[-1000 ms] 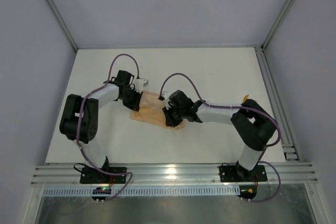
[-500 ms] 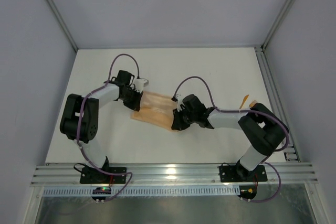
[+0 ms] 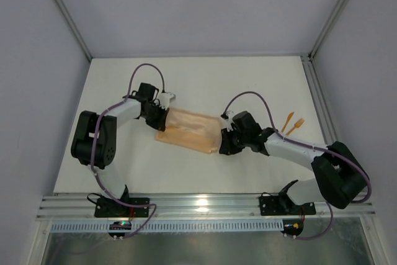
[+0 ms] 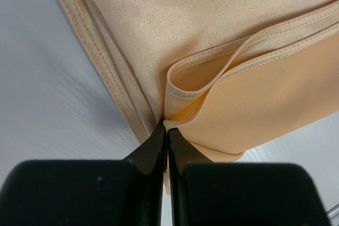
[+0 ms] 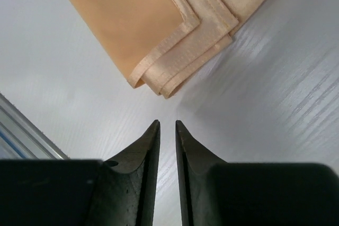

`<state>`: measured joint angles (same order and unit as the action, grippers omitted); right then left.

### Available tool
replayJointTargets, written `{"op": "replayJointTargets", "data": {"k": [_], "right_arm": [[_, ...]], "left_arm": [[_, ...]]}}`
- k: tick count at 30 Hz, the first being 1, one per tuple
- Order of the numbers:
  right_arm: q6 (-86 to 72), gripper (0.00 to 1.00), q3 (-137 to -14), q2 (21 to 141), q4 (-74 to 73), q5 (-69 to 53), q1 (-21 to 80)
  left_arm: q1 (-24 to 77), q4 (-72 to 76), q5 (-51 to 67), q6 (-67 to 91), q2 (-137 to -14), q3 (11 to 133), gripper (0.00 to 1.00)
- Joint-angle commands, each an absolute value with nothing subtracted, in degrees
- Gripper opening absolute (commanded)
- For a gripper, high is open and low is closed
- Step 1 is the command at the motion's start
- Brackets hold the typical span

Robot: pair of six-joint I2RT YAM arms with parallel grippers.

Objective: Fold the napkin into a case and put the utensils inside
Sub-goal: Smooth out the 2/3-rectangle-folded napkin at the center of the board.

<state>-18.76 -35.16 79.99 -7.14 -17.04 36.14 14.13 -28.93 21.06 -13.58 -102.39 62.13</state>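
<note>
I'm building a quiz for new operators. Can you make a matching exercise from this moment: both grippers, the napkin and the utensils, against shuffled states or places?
Things:
1 left gripper
2 right gripper
3 napkin
4 utensils

States or places:
A lying on the bare table, at the right, apart from the cloth
B folded, between the two grippers
C shut on the napkin's edge
D slightly open, holding nothing

Pairs: 1-C, 2-D, 3-B, 4-A

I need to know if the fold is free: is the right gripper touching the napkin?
Apart. The right wrist view shows bare table between the fingertips of the right gripper and the nearest corner of the napkin.
</note>
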Motion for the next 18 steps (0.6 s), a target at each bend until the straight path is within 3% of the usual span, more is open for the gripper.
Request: {"op": "replayJointTargets", "data": {"k": [1,7,18], "right_arm": [[-15.6,0.23,-40.8,74.4,-12.5,-13.4,36.3],[-10.5,0.47,-51.0,80.5,-12.0,-15.9,36.2],[-10.1,0.47,-72.4,106.6,-7.6,-17.3,43.1]], "left_arm": [[14.1,-28.4,20.6,-13.4,-103.9,61.9,0.03],[14.1,-28.6,21.0,-12.9,-103.7,62.4,0.04],[14.1,-28.2,21.5,-12.3,-103.9,62.0,0.12]]}}
